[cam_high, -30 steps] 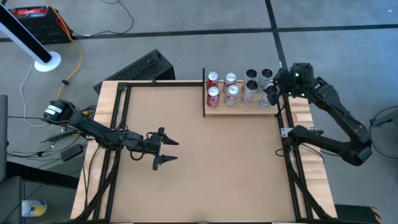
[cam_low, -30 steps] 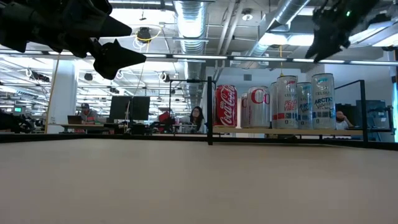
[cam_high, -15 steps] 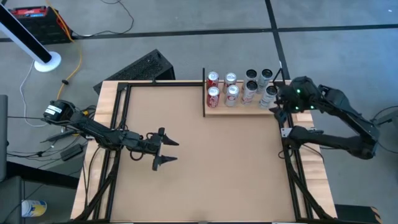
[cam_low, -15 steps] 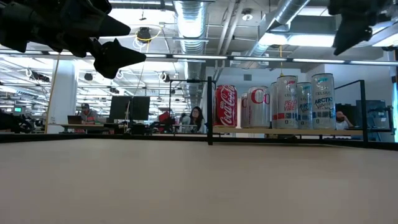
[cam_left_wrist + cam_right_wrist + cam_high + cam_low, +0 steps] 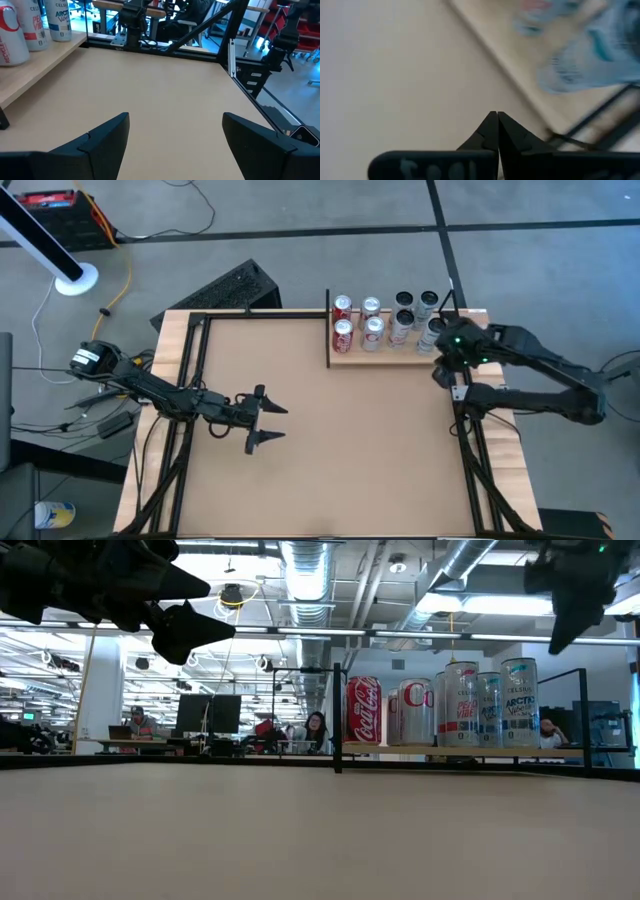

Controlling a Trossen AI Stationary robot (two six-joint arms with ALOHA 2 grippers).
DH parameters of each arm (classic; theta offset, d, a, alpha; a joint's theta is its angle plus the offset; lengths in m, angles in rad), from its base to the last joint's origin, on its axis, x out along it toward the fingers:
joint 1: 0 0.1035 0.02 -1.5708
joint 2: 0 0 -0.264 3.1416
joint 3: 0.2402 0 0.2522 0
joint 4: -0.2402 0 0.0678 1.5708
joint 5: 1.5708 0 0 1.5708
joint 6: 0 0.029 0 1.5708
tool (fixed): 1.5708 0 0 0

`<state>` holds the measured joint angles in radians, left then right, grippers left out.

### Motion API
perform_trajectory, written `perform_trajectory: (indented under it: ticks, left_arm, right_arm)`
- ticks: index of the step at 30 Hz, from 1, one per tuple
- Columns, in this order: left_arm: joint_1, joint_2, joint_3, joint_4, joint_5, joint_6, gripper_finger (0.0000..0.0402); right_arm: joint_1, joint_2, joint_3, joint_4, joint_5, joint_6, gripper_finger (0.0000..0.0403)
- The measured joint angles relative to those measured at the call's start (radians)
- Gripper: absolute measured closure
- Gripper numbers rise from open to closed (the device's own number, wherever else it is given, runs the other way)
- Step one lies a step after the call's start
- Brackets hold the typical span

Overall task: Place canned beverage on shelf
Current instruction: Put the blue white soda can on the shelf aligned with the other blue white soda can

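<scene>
At left of centre in the high view, the left pincer (image 5: 268,420) is held released above the brown desk (image 5: 330,460). At upper centre, red and silver drink cans (image 5: 343,335) are seen on the pale light-wood plank shelf (image 5: 385,357). At right, the right pincer (image 5: 496,131) is seen clenched, empty.

Overhead and table-level views share shelf (image 5: 388,352).

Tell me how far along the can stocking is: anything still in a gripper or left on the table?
Looks done: eight cans stand in two rows on the shelf, and none shows on the brown table. In hand: nothing. The right gripper is shut and empty near the shelf's outer end; the left gripper hangs open and empty over the table's left part. Left: apparently only parking the arms.
</scene>
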<state>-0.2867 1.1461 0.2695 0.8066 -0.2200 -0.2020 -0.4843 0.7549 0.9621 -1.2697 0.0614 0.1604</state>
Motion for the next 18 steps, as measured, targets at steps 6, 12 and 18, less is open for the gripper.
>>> perform_trajectory:
  ticks: [6,12,18]
  left_arm:
    - [0.000,0.000,0.000,-0.002,-0.001,0.000,0.0098]
    - [0.000,0.000,0.000,-0.003,-0.001,-0.001,0.0098]
    - [0.000,0.000,0.000,-0.003,-0.003,-0.002,0.0098]
  right_arm:
    - [-0.002,0.047,-0.012,0.009,0.241,0.000,0.0388]
    - [-0.014,0.095,-0.012,0.018,0.345,-0.009,0.0386]
    - [-0.062,0.151,-0.012,0.031,0.395,-0.029,0.0386]
